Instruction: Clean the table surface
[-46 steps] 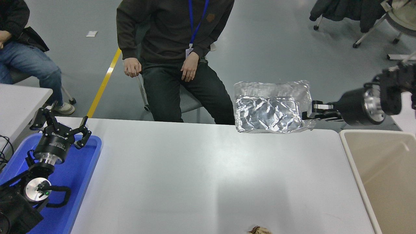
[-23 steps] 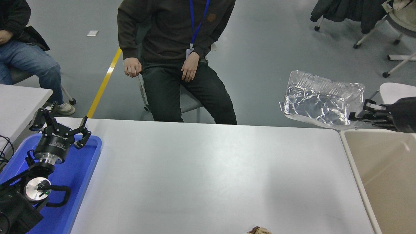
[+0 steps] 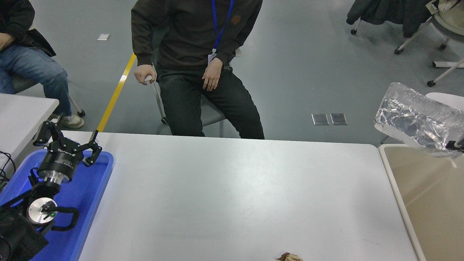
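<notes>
**One foil tray held over the bin**

One view, from the head camera, shows it all. The table surface [image 3: 232,195] fills the middle of the picture, wide and pale. A crumpled foil tray [image 3: 417,125] hangs in the air at the right edge, above the far corner of the beige bin [image 3: 409,203] that stands just beside the table. Only a sliver of the right gripper [image 3: 457,145] shows at the frame's border, touching the tray's lower edge; its claw is clamped there. The left gripper [image 3: 69,143] is parked over the blue tray [image 3: 87,210] at the lower left, its fingers spread apart and empty. A small brownish scrap [image 3: 289,257] lies at the table's near edge.

To do the step well, the tray probably wants carrying further over the bin's opening before release, since light foil could catch on the rim.

Pale lettering runs around the left gripper's body but is too small to read.
</notes>
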Controlling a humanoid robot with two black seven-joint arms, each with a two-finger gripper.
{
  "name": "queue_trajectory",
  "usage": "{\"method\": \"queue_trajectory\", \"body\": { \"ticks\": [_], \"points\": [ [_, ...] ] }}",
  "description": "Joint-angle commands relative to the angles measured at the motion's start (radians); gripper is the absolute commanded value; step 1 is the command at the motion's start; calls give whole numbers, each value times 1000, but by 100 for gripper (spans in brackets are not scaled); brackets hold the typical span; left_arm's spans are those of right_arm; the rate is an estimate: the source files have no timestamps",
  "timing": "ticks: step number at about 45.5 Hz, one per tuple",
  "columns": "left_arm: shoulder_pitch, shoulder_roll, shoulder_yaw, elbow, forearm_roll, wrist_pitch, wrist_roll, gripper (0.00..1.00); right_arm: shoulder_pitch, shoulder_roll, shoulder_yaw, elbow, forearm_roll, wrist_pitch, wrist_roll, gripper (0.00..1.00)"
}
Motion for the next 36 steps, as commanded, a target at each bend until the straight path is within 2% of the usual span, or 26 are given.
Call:
{"method": "queue_trajectory", "body": {
  "ticks": [1,5,15,28,36],
  "points": [
    [0,0,0,0,0,0,0,100,-84,54,-5,-226,7,3,86,0],
    [0,0,0,0,0,0,0,100,-155,77,-13,-322,7,3,149,0],
    [0,0,0,0,0,0,0,100,-222,120,-18,-431,6,1,167,0],
    [0,0,0,0,0,0,1,100,-296,326,-64,-727,10,0,232,0],
    [0,0,0,0,0,0,0,100,-331,381,-61,-773,15,-3,241,0]
  ]
}}
